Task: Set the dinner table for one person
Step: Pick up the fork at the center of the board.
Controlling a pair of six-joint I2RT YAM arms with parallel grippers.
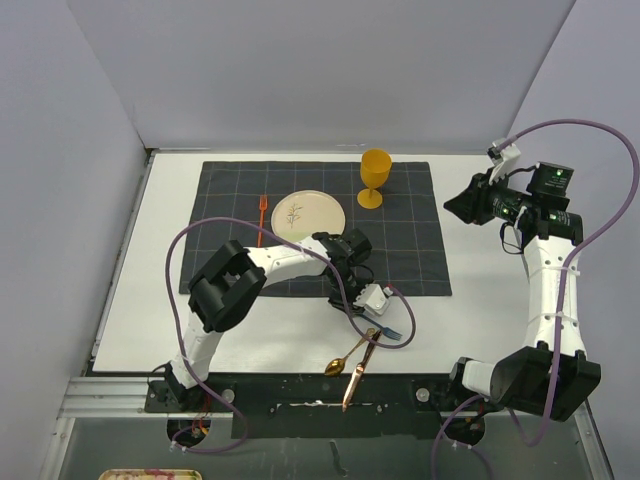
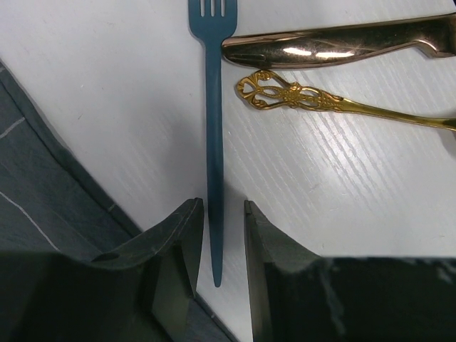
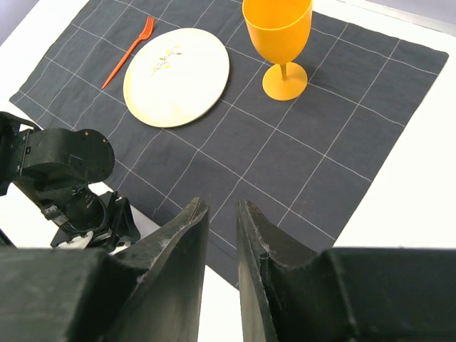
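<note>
overhead view first: the white dinner table (image 1: 480, 320) is filling the floor of the scene, with a dark cloth (image 1: 410, 250) lying across its far half. a cream plate (image 1: 308, 215) is sitting on the cloth, an orange fork (image 1: 262, 215) is lying just to its left, and an orange goblet (image 1: 374, 178) is standing upright beyond it to the right. the left gripper (image 1: 380, 312) is reaching down just off the cloth's near edge, over a blue fork (image 1: 392, 331). a gold spoon (image 1: 350, 355) and a copper knife (image 1: 360, 372) are lying beside it on the bare tabletop. the right gripper (image 1: 452, 207) is hanging well above the table's right side, pointing toward the cloth.

left wrist view: the jaws are standing slightly apart, straddling the blue fork's (image 2: 214, 142) handle end without clamping it. the right finger is sitting clear of the handle. the knife (image 2: 335, 44) and spoon handle (image 2: 299, 96) are lying crosswise near the tines.

right wrist view: the right gripper's (image 3: 222, 206) jaws are showing a narrow gap and gripping nothing, looking down over the plate (image 3: 177, 75) and goblet (image 3: 279, 35).
</note>
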